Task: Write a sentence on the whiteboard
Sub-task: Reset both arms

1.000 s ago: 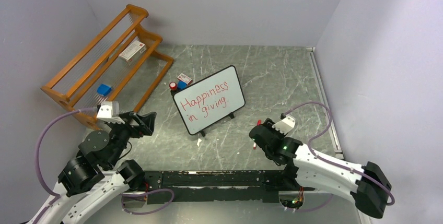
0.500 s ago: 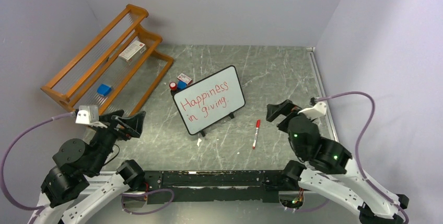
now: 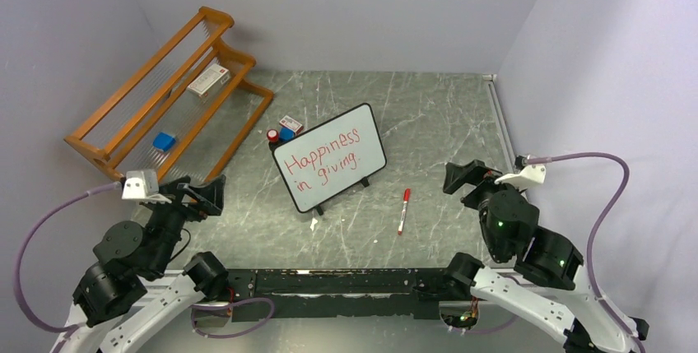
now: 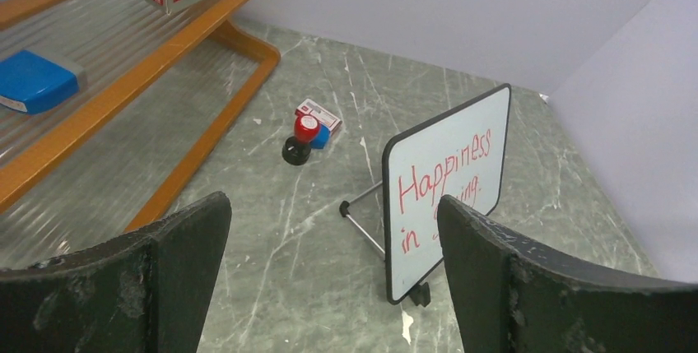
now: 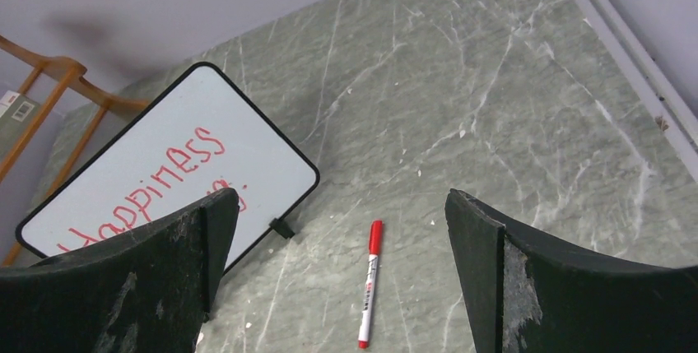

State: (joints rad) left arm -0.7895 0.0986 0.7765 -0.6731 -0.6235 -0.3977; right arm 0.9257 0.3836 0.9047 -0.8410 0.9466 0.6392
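Note:
The whiteboard [image 3: 371,148] stands tilted on its little feet mid-table, with the red sentence [image 3: 323,158] "Happiness in giving." across it. A red-capped marker [image 3: 403,210] lies loose on the table to its right. My left gripper [image 3: 210,192] hovers open at the near left, apart from the board. At the near right, my right gripper [image 3: 465,176] is open and raised, holding nothing. In the left wrist view the whiteboard [image 4: 424,269] and sentence [image 4: 444,176] sit ahead of the gripper [image 4: 333,205]. The right wrist view shows the marker [image 5: 369,283] below the gripper [image 5: 340,198], with the whiteboard [image 5: 255,164] to the left.
A wooden rack [image 3: 107,119] lies at the far left, holding a white box [image 3: 208,80] and a blue block [image 3: 164,141]. A red-capped stamp [image 3: 272,134] and small boxes [image 3: 288,127] sit behind the board. A metal rail [image 3: 510,155] edges the table's right side.
My right gripper opened and left the marker lying on the table, then drew back up and to the right. The left arm pulled back slightly toward its base.

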